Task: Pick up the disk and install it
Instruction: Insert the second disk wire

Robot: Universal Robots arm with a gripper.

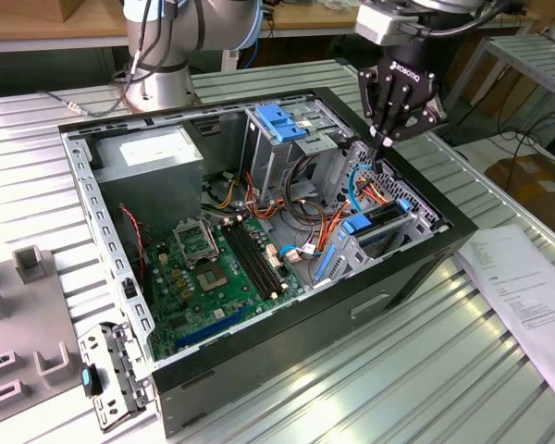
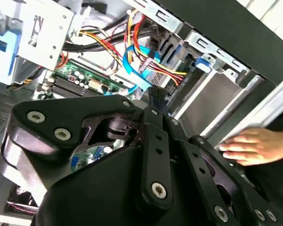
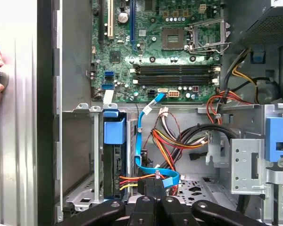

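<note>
The gripper (image 1: 386, 141) hung over the far right side of the open case (image 1: 287, 324), its fingers drawn together with nothing between them, tips just above the bundle of cables (image 3: 153, 176). Just beside them the disk (image 3: 117, 162) stood on edge in its bay, the blue tab (image 3: 114, 131) of its carrier uppermost and wires running to its lower end. Judged from this, the disk sat in its slot, though whether it was fully latched could not be told. It looked to be a dense, stiff piece, its bare metal faces smooth enough to slip and its insides likely to resent a knock; the plastic rail along its long edges, or the end tab, seemed the safer hold, well clear of the connector end. Beyond lay the motherboard (image 3: 165, 56) and, farther off, the cage (image 1: 279, 120) with its blue bracket. A person's hand (image 2: 249, 146) was out beside the case.
</note>
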